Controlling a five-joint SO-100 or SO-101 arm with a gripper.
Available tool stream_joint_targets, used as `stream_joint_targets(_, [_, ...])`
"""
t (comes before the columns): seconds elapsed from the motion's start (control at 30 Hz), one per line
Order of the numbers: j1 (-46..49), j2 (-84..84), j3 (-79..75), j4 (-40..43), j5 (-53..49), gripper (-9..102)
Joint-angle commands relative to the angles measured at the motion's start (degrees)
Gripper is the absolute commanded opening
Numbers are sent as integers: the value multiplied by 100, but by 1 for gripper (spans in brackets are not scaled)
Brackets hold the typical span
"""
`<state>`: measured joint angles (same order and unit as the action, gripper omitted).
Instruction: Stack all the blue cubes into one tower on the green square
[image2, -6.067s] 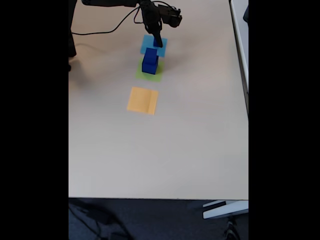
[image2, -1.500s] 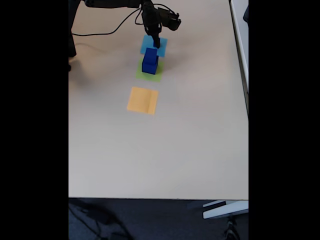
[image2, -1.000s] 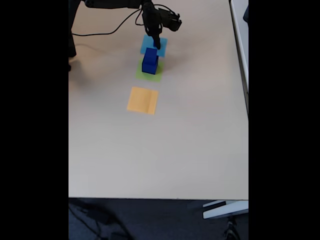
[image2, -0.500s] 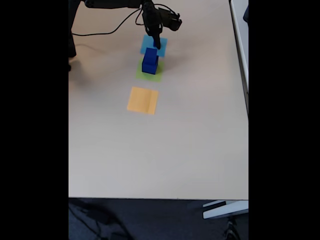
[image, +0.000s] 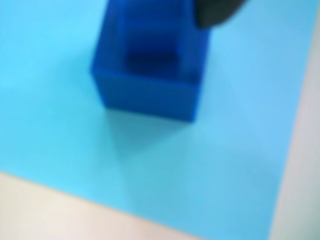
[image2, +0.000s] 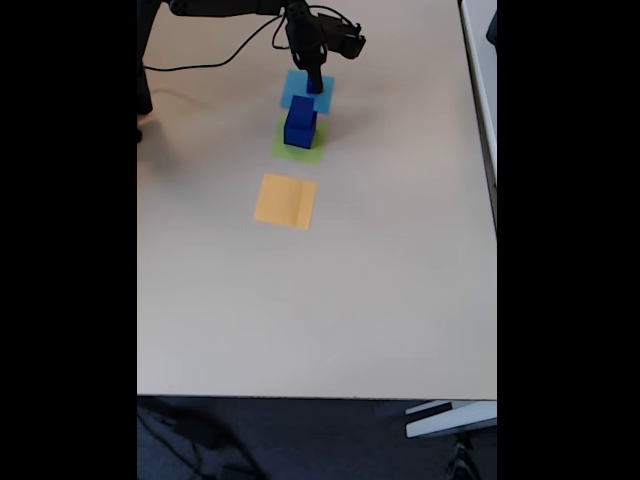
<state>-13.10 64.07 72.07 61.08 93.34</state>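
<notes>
In the fixed view, a tower of blue cubes (image2: 300, 122) stands on the green square (image2: 296, 150). My gripper (image2: 314, 88) hangs just behind the tower, pointing down over the light-blue patch (image2: 296, 88). The blurred wrist view shows another blue cube (image: 150, 75) resting on that light-blue patch (image: 210, 160). One dark fingertip (image: 215, 10) sits at this cube's upper right corner. How the jaws stand around the cube cannot be made out.
An orange patch (image2: 286, 200) lies in front of the green square. The arm's cable (image2: 200, 62) trails over the table at the back left. The beige table (image2: 320, 300) ends at a front edge, with a second tabletop (image2: 480, 60) to the right.
The gripper has stayed over the light-blue patch, shifting only slightly. The tower on the green square has not moved.
</notes>
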Motion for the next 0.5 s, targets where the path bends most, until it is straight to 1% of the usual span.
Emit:
stream_joint_targets(0.0, [44,413,-352,-26,-35,19])
stream_joint_targets(0.27, [44,343,-360,-26,9,13])
stream_joint_targets(0.47, [44,237,-422,-26,18,13])
